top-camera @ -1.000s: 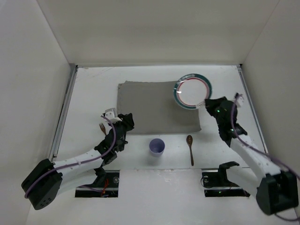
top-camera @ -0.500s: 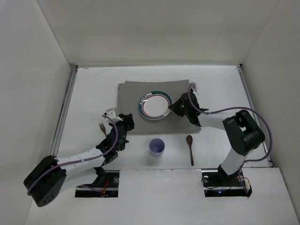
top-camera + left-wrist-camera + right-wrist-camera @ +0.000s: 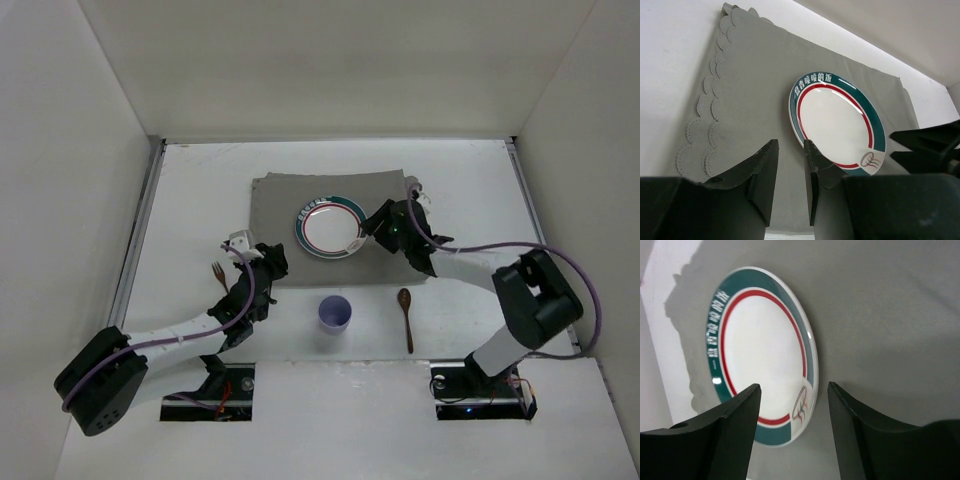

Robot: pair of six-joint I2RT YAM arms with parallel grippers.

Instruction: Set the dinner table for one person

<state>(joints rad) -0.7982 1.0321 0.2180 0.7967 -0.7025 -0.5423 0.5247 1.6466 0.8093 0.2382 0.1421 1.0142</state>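
Tabletop (image 3: 200, 180) carries everything, with the grey mat (image 3: 275, 210) laid mid-field on it. Change over the last second: plate (image 3: 332, 225) went from the mat's far right corner, held by the right gripper (image 3: 374, 228), to lying flat near the mat's middle. That gripper's jaws are now spread wide just off the plate's right rim, gripping nothing. Reads as plate placed; cup and cutlery left to do. Left gripper (image 3: 270, 262) hangs at the mat's near-left corner, jaws narrowly parted and empty. Plate bare. Purple cup (image 3: 335, 314) stands on the tabletop just off the mat's near edge and looks empty. Wooden spoon (image 3: 406, 318) lies right of it, fork (image 3: 217, 272) beside the left arm, both off the mat.
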